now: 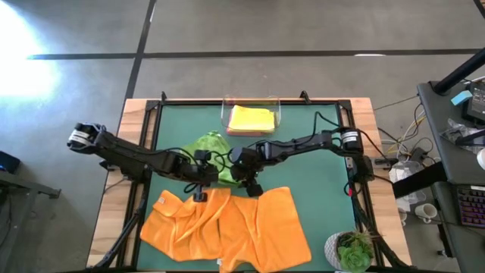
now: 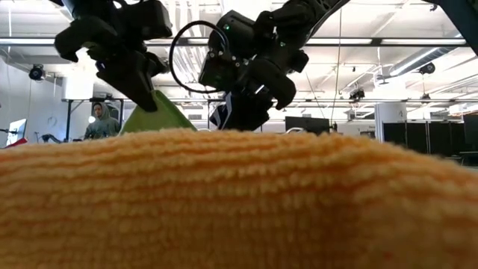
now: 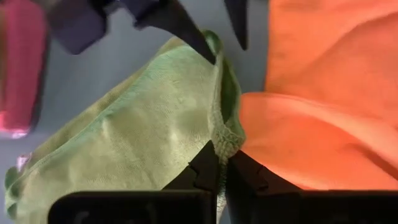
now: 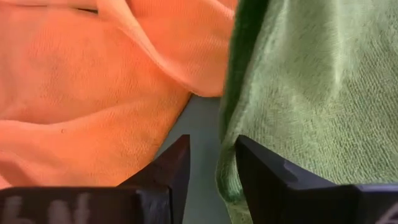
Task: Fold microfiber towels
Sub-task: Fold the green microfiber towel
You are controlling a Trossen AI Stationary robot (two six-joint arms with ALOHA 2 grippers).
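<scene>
A green towel [image 1: 208,145] lies crumpled at the table's middle. My left gripper [image 3: 219,167] is shut on its near edge and holds it up in a peak [image 2: 158,112]. My right gripper [image 4: 211,158] is open just to the right of it. Its fingers stand on either side of the same green edge [image 4: 229,155], and I cannot tell whether they touch it. Two orange towels [image 1: 227,227] lie spread and rumpled on the near half of the table. They fill the front of the low view [image 2: 239,202]. A yellow towel [image 1: 251,118] lies folded in a clear tray. My left gripper pinches the green towel's hemmed edge [image 3: 219,134] between its two fingers, beside the orange towel. The fingers slant down from the table's left. The held edge is lifted into a peak, and the rest of the towel lies on the table.
The clear tray [image 1: 224,114] stands at the far edge, in the middle. A potted plant [image 1: 350,252] stands at the near right corner. Something pink [image 3: 18,68] shows at the edge of the left wrist view. A person [image 2: 97,119] stands far behind the table.
</scene>
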